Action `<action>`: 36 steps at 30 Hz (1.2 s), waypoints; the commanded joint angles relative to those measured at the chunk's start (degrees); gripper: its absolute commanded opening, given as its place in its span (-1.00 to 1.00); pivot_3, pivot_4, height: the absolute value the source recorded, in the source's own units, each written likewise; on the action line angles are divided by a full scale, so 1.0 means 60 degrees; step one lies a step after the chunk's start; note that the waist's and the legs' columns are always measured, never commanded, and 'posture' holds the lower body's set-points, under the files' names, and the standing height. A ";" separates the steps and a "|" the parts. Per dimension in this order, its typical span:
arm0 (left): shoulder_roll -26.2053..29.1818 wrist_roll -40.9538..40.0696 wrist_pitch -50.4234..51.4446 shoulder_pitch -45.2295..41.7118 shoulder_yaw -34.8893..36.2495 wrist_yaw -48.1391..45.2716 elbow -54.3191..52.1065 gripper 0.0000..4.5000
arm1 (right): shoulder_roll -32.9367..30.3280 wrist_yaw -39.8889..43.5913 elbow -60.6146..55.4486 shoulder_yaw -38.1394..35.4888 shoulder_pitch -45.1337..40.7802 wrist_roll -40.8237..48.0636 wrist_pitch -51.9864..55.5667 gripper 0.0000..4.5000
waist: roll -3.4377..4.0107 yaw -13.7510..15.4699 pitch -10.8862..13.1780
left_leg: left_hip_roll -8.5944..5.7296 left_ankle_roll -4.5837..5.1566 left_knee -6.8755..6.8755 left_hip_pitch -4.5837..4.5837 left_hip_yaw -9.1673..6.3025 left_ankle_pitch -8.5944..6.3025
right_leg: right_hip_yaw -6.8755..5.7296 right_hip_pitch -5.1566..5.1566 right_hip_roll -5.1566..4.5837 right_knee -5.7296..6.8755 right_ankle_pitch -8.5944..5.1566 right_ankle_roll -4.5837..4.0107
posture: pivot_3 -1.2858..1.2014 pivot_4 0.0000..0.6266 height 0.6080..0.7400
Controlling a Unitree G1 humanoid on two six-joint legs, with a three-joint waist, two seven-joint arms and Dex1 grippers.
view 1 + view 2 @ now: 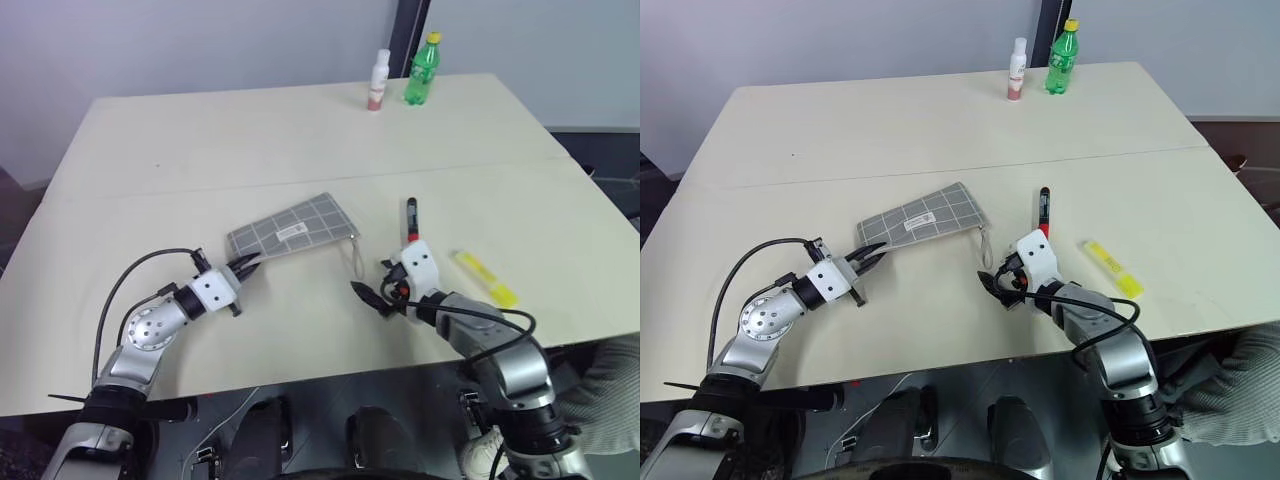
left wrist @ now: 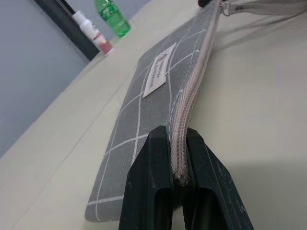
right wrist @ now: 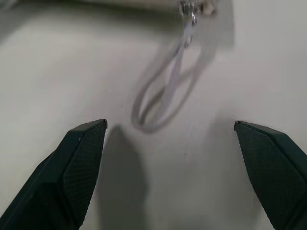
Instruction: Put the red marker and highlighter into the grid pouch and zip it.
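Note:
The grey grid pouch [image 1: 295, 228] is tilted mid-table, its near edge held up, with its white label up. My left gripper [image 1: 245, 266] is shut on the pouch's near-left corner, and its black fingers [image 2: 148, 182] pinch the zipper edge. The pale pull strap [image 1: 354, 255] trails from the pouch's right end. My right gripper [image 1: 370, 293] hovers open just in front of that strap loop [image 3: 163, 96], with nothing between its fingers. The black-and-red marker [image 1: 411, 218] lies right of the pouch. The yellow highlighter [image 1: 485, 278] lies farther right, beside my right forearm.
A green bottle [image 1: 423, 70] and a small white bottle [image 1: 378, 80] stand at the table's far edge. A seam [image 1: 300, 183] crosses the tabletop behind the pouch. The table's front edge runs close under both arms.

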 commanded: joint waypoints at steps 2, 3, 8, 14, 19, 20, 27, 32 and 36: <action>-0.0121 0.0093 0.0266 0.0150 -0.0051 0.0065 -0.0430 -1.00 | 0.0716 -0.0594 0.0662 0.0089 -0.0821 -0.0124 -0.0061 0.95 | 0.0000 0.0004 0.0000 | 0.0000 -0.0015 -0.0002 0.0000 0.0005 -0.0009 | -0.0068 -0.0010 -0.0049 0.0000 0.0007 -0.0008 | 0.03 -0.52 1.00; -0.0125 0.0099 0.0309 0.0150 -0.0053 0.0058 -0.0475 -1.00 | 0.0834 -0.0642 0.0790 0.0061 -0.0938 -0.0097 -0.0045 0.95 | 0.0000 0.0004 0.0000 | -0.0001 -0.0014 -0.0002 -0.0001 0.0006 -0.0008 | -0.0077 -0.0015 -0.0055 0.0000 0.0007 -0.0008 | 0.03 -0.52 1.00; -0.0125 0.0192 0.0405 0.0167 -0.0053 0.0075 -0.0606 -1.00 | 0.1158 -0.0743 0.1442 -0.0081 -0.1439 -0.0103 -0.0228 0.85 | 0.0000 0.0031 0.0000 | -0.0006 0.0000 -0.0036 -0.0014 0.0015 0.0002 | -0.0085 -0.0079 -0.0065 -0.0010 0.0007 -0.0008 | 0.03 -0.52 1.00; -0.0222 0.0293 0.0589 0.0209 -0.0080 0.0156 -0.0766 -1.00 | 0.0906 -0.0589 0.1572 0.0045 -0.1628 -0.0261 -0.0397 -0.31 | 0.0000 0.0016 0.0000 | -0.0006 -0.0001 -0.0053 -0.0015 0.0021 0.0004 | -0.0086 -0.0070 -0.0065 -0.0010 0.0007 -0.0007 | 0.03 -0.52 1.00; -0.0383 0.0457 0.0734 0.0143 -0.0242 0.0175 -0.0877 -1.00 | 0.0288 -0.0129 0.1116 0.1300 -0.2101 -0.1107 -0.0714 -0.98 | 0.0001 0.0013 0.0001 | -0.0006 0.0000 -0.0053 -0.0018 0.0026 0.0004 | -0.0085 -0.0061 -0.0065 -0.0010 0.0007 -0.0007 | 0.03 -0.52 1.00; -0.0401 0.0494 0.0739 0.0125 -0.0265 0.0165 -0.0891 -1.00 | 0.0181 -0.0032 0.1067 0.1527 -0.2191 -0.1243 -0.0802 -0.98 | 0.0001 0.0011 0.0001 | -0.0006 0.0000 -0.0053 -0.0018 0.0026 0.0005 | -0.0085 -0.0063 -0.0065 -0.0010 0.0007 -0.0007 | 0.03 -0.52 1.00; -0.0698 0.1033 0.1052 -0.0315 -0.0512 0.0344 -0.0731 -1.00 | -0.0180 0.1225 0.2129 0.3505 -0.3428 -0.2470 -0.2744 -0.98 | -0.0001 0.0043 0.0001 | -0.0006 0.0001 -0.0051 -0.0016 0.0026 0.0006 | -0.0090 -0.0085 -0.0064 -0.0011 0.0007 -0.0005 | 0.03 -0.52 1.00; -0.0869 0.1367 0.1142 -0.0637 -0.0745 0.0427 -0.0581 -1.00 | -0.0064 0.2221 0.3049 0.4405 -0.4323 -0.3127 -0.4456 -0.98 | -0.0002 0.0037 0.0002 | -0.0007 0.0003 -0.0043 -0.0016 0.0026 0.0007 | -0.0097 -0.0050 -0.0063 -0.0010 0.0008 -0.0003 | 0.03 -0.52 1.00; -0.0998 0.1480 0.1155 -0.0868 -0.0828 0.0526 -0.0441 -1.00 | -0.0061 0.2857 0.3518 0.4711 -0.4629 -0.3436 -0.5572 -0.98 | -0.0003 0.0040 0.0003 | -0.0007 0.0003 -0.0038 -0.0016 0.0023 0.0008 | -0.0104 -0.0045 -0.0062 -0.0009 0.0008 -0.0002 | 0.03 -0.52 1.00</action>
